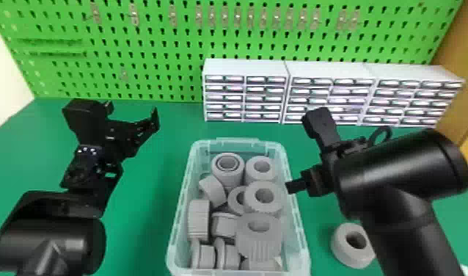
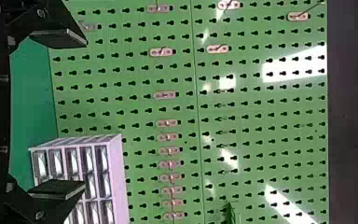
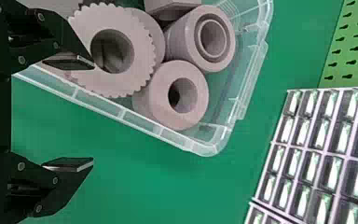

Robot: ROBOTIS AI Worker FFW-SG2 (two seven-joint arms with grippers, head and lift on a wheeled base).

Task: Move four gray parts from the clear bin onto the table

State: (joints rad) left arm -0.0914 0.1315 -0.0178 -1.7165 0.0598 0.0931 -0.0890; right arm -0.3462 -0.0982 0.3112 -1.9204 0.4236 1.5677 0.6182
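Note:
The clear bin stands mid-table, holding several gray parts, among them a toothed ring and a plain ring near the right wall. One gray ring lies on the table right of the bin. My right gripper is by the bin's right wall; in the right wrist view the open right gripper has one finger over the toothed ring and the other outside the bin, nothing between them. My left gripper is parked at the left above the table; in its wrist view the left gripper stands open and bare.
White drawer cabinets stand along the table's back, behind the bin. A green pegboard rises behind them. Green table surface lies between the left arm and the bin.

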